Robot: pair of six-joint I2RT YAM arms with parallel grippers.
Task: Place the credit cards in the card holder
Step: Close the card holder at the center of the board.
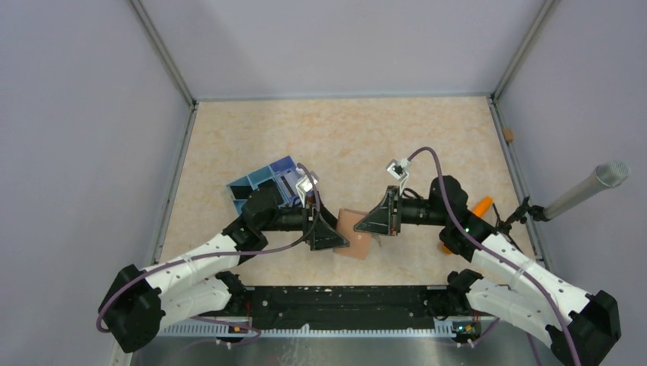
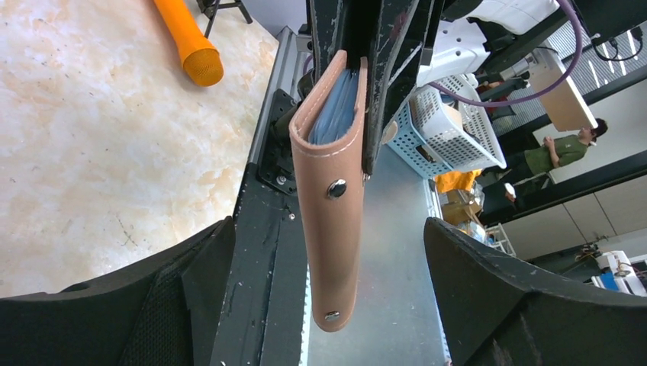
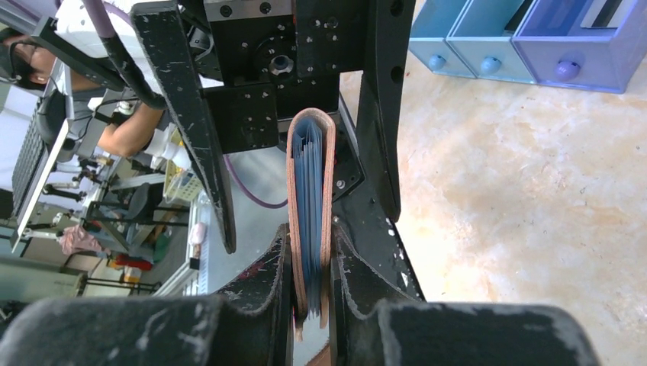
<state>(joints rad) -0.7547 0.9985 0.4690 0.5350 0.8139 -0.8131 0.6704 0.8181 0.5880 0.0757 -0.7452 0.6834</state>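
The card holder, a brown folded wallet, hangs in the air between my two arms, above the table's near edge. My right gripper is shut on it, its pads pressing both brown covers together. Light blue plastic sleeves sit between the covers; the left wrist view shows them too, sleeves inside the card holder. My left gripper is open, one finger on each side of the wallet's free end, apart from it. No yellow-gold card shows.
A blue box with divided compartments stands behind the left arm. An orange carrot-shaped object lies by the right arm. A grey microphone on a stand sits at the right edge. The black base rail runs below the wallet.
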